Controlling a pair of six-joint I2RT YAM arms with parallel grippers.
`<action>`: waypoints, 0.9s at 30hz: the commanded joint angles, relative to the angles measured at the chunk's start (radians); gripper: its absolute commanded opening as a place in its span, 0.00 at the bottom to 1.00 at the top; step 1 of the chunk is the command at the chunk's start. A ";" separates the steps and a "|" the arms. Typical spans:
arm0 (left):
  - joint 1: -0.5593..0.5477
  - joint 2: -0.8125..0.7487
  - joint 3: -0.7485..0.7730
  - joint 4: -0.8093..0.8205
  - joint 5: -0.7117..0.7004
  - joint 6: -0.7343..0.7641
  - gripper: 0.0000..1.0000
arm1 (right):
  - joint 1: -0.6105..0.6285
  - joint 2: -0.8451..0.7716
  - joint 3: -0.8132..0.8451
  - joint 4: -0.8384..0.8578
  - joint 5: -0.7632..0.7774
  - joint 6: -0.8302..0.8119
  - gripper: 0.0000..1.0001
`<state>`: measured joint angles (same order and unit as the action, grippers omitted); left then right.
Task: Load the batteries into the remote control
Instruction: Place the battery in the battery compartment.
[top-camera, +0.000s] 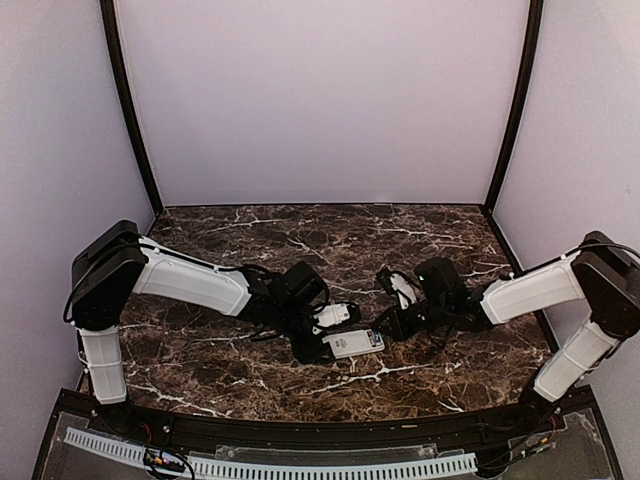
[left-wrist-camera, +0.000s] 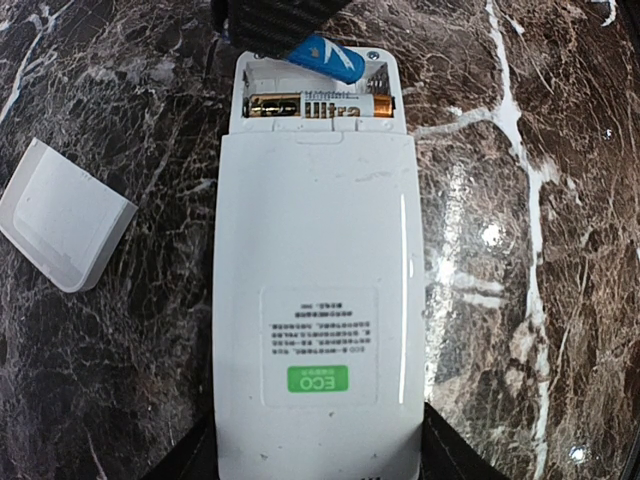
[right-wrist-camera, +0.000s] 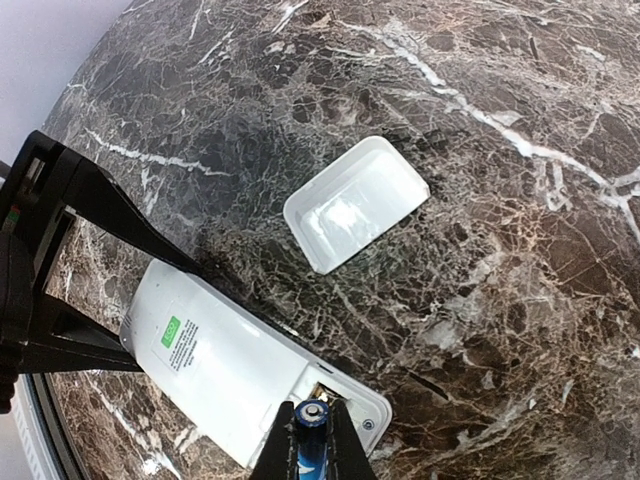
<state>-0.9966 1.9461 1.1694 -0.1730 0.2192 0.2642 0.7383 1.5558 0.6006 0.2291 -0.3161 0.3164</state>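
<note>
The white remote control (left-wrist-camera: 315, 290) lies back up on the marble, its battery bay open at the far end. One gold-and-black battery (left-wrist-camera: 320, 105) lies flat in the bay. My left gripper (left-wrist-camera: 318, 462) is part open around the remote's near end, one finger at each long side. A blue battery (right-wrist-camera: 312, 415) is pinched in my right gripper (right-wrist-camera: 313, 432), tilted over the open bay with its silvery tip up, away from the bay's empty slot. From above, the remote (top-camera: 352, 343) lies between my left gripper (top-camera: 320, 346) and my right gripper (top-camera: 384, 330).
The loose white cover (left-wrist-camera: 62, 215) lies hollow side up on the marble beside the remote, toward the far side of the table (top-camera: 250, 240); it shows as a shallow tray (right-wrist-camera: 355, 203) in the right wrist view. Walls enclose the table at the back and sides.
</note>
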 joint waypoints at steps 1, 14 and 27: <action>0.005 0.056 -0.022 -0.091 -0.010 -0.025 0.59 | 0.015 0.013 -0.030 0.019 0.027 -0.013 0.00; 0.005 0.056 -0.022 -0.089 -0.016 -0.035 0.58 | 0.056 0.002 -0.047 -0.052 0.083 -0.004 0.00; 0.004 0.056 -0.024 -0.086 -0.022 -0.039 0.57 | 0.088 0.047 0.014 -0.311 0.177 0.131 0.00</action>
<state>-0.9970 1.9476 1.1717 -0.1722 0.2096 0.2588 0.8043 1.5600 0.6304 0.1226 -0.1917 0.4057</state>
